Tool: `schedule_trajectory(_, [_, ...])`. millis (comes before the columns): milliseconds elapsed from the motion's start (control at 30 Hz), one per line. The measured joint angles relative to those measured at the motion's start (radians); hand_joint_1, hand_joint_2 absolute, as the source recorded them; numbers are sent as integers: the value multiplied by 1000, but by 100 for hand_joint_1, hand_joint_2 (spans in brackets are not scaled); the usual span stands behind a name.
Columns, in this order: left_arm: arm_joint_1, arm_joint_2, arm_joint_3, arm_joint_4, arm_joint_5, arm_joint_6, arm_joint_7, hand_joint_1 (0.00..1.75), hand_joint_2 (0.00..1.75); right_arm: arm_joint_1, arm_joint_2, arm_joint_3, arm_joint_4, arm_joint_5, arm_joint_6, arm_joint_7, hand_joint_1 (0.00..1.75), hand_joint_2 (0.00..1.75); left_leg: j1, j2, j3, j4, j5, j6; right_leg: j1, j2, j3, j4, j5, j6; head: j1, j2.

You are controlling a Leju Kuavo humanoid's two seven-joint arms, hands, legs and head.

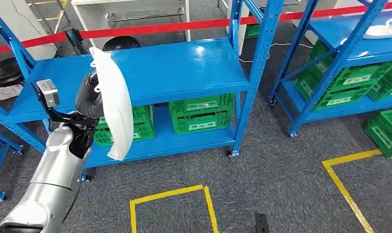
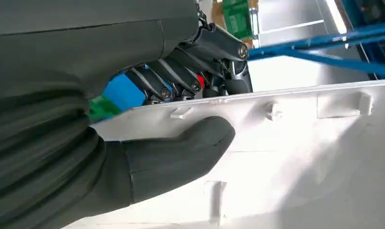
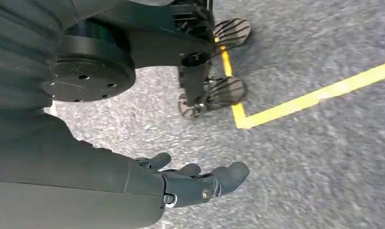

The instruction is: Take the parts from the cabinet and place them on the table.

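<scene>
The landmark is the blue metal shelving cabinet [image 1: 155,73] facing the robot on the grey carpet floor [image 1: 281,174]. In front of its left half, the left hand [image 1: 89,94] holds a long curved white plastic panel [image 1: 115,104] — the part hangs nearly upright, its upper end level with the cabinet's upper shelf and its lower end reaching down in front of the lower shelf. In the left wrist view the thick grey thumb [image 2: 181,152] presses flat on the panel's inner face [image 2: 300,157], while the dark fingers [image 2: 181,78] hook over its edge. On the cabinet's lower shelf, behind and beside the panel, stand green plastic crates [image 1: 201,114]. A second white part [image 1: 383,31] lies on a neighbouring blue rack [image 1: 359,43] to the cabinet's right. A red barrier tape [image 1: 150,29] runs behind the cabinet.

The right hand [image 3: 190,181] hangs over the carpet near a yellow floor line [image 3: 314,98] — fingers loosely apart, holding nothing.
</scene>
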Motion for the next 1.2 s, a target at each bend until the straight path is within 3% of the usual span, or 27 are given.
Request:
schedule_trajectory(33, [-1, 0, -3, 3, 0, -1, -2, 175, 175, 0, 0, 0, 0, 0, 1, -1, 0, 175, 1, 0, -14, 74, -40, -4, 0, 0, -14, 1, 11, 1, 0, 0])
schedule_trajectory(67, [-1, 0, -6, 6, 0, -2, -2, 175, 175, 0, -1, -1, 0, 0, 2, -2, 0, 175, 3, 0, -21, 134, -50, -7, 0, 0, -28, 2, 22, 1, 0, 0])
schedule_trajectory(133, [-1, 0, -10, 12, 0, -2, -2, 175, 175, 2, -2, -1, 0, 2, 2, -3, 0, 175, 6, 0, 16, 145, 18, -8, -1, 0, -58, 5, 44, 6, 0, 0])
schedule_trajectory(167, [-2, 0, -13, 13, 0, -2, -3, 175, 175, 3, -2, -1, 0, 3, 2, -3, 0, 175, 6, 0, 61, 91, 59, -8, -2, 0, -72, 7, 53, 9, 0, 0])
schedule_trajectory(200, [-4, 0, -16, 13, 0, -2, -3, 175, 175, 3, -2, -1, 0, 3, 2, -2, 0, 175, 6, 0, 121, 11, 75, -6, -3, 0, -82, 10, 62, 13, 0, 0])
schedule_trajectory(267, [-11, -2, -19, 13, -1, -2, -3, 175, 175, 3, -2, -1, 0, 4, 2, -2, 0, 175, 0, -3, 242, -168, 15, 2, 1, 2, -92, 14, 76, 25, 0, 0])
schedule_trajectory(300, [-15, -2, -21, 14, -1, -2, -5, 175, 175, 3, -2, -1, 0, 4, 2, -1, 0, 175, -3, -5, 243, -177, 8, 13, 1, 1, -92, 9, 87, 31, 0, 0])
schedule_trajectory(333, [-18, -2, -23, 15, 0, -2, -5, 175, 175, 2, -2, -1, 0, 5, 1, 3, 0, 175, -5, -6, 233, -177, 14, 17, -2, 0, -93, 6, 98, 36, -1, 0])
schedule_trajectory(400, [-18, -2, -25, 20, 0, -2, -5, 175, 175, 6, -2, -1, 1, 6, -2, 6, 0, 175, -2, -4, 216, -179, 33, 39, -1, 3, -102, 1, 109, 51, -2, 0])
schedule_trajectory(433, [-19, -4, -26, 21, -1, -2, -5, 175, 175, 6, -2, -2, 2, 6, -1, 7, 0, 175, 0, 0, 206, -179, 46, 49, -4, 3, -115, 18, 74, 56, -2, 0])
schedule_trajectory(500, [-19, -5, -29, 21, -1, -2, -7, 175, 175, 7, -2, -2, 1, -3, 18, -3, 0, 175, -1, 0, 171, -176, 72, 59, -3, 3, -157, 144, -56, 58, 3, 0])
schedule_trajectory(533, [-18, -5, -29, 21, 0, -3, -8, 175, 175, 6, -2, -2, 1, -7, 20, -8, 0, 175, -3, 0, 155, -174, 84, 61, -2, 3, -177, 223, -102, 60, 2, 0])
schedule_trajectory(567, [-18, -5, -29, 22, 3, -5, -10, 175, 175, 5, -2, -5, 2, -12, 21, -11, 0, 175, -5, 0, 136, -169, 96, 63, -2, 2, -191, 295, -121, 61, 2, 0])
schedule_trajectory(600, [-17, -5, -29, 22, 4, -5, -11, 175, 175, 5, -2, -7, 2, -15, 21, -10, 0, 175, -7, 1, 117, -164, 106, 62, -2, 3, -189, 336, -105, 60, 3, 0])
schedule_trajectory(633, [-16, -5, -29, 22, 4, -5, -11, 175, 175, 5, -2, -10, 2, -19, 19, -8, 0, 175, -9, 0, 99, -158, 115, 61, -2, 3, -170, 333, -68, 57, 2, 0])
schedule_trajectory(700, [-17, -5, -29, 21, 4, -4, -11, 175, 175, 5, -2, -13, 1, -23, 16, -6, 0, 175, -12, 0, 66, -145, 132, 58, 1, 3, -74, 219, -1, 46, 3, 0])
schedule_trajectory(733, [-17, -5, -29, 18, 4, -3, -10, 175, 175, 3, -3, -16, 1, -23, 14, -6, 0, 175, -11, 0, 55, -138, 139, 56, 4, 3, -1, 125, -12, 38, 2, 0])
schedule_trajectory(767, [-18, -4, -29, 13, 4, -2, -11, 175, 175, 1, -4, -17, 1, -23, 13, -6, 0, 175, -15, -2, 46, -134, 145, 49, 9, 3, 55, 34, -64, 29, 3, 0])
schedule_trajectory(800, [-19, -3, -29, 11, 4, 0, -10, 175, 175, 0, -4, -17, 1, -22, 13, -6, 0, 175, -14, 0, 46, -135, 153, 43, 11, 5, 67, 11, -71, 34, 0, 0])
schedule_trajectory(900, [-18, -2, -30, 10, 5, 4, -5, 175, 175, 2, -4, -27, 1, -41, 12, -7, 0, 175, -13, 0, 42, -149, 185, 24, 11, 5, 48, 2, -41, 19, 4, 0])
schedule_trajectory(933, [-18, 2, -30, 10, 7, 4, -2, 175, 175, 1, -3, -37, 1, -63, 14, -10, 0, 175, -8, -2, 35, -140, 164, 19, 4, -1, 39, -2, -27, 11, 6, 0])
schedule_trajectory(967, [-19, 4, -30, 10, 9, 4, 1, 175, 175, 1, -3, -47, 1, -82, 14, -11, 0, 175, -8, -3, 20, -108, 108, 13, 4, -1, 25, -2, -15, 6, 2, 0])
schedule_trajectory(1033, [-19, 6, -30, 6, 16, 3, 7, 175, 175, 1, -2, -71, 1, -108, 14, -15, 0, 175, -3, -3, -18, 36, -16, 2, 3, -1, -7, -1, 11, 5, 0, 0])
schedule_trajectory(1067, [-18, 7, -31, 6, 16, 3, 8, 175, 175, 1, -1, -78, 1, -111, 15, -17, 0, 175, -1, -3, -32, 112, -47, -2, 3, -2, -24, 0, 24, 5, 0, 0])
schedule_trajectory(1100, [-16, 7, -32, 6, 16, 3, 9, 175, 175, 1, -1, -85, 1, -112, 16, -20, 0, 175, 0, -3, -32, 163, -42, -4, 2, -2, -42, 0, 38, 6, 0, 0])
schedule_trajectory(1133, [-14, 9, -32, 5, 16, 2, 11, 175, 175, 1, 0, -89, 1, -112, 18, -21, 0, 175, 1, -3, -16, 171, -9, -5, 2, -3, -58, 1, 49, 8, 0, 0])
schedule_trajectory(1200, [-13, 11, -32, -3, 15, 2, 13, 175, 175, 1, 3, -99, 1, -114, 23, -27, 0, 175, 2, -3, 68, 85, 71, -4, 0, -3, -89, 3, 68, 14, 0, 0])
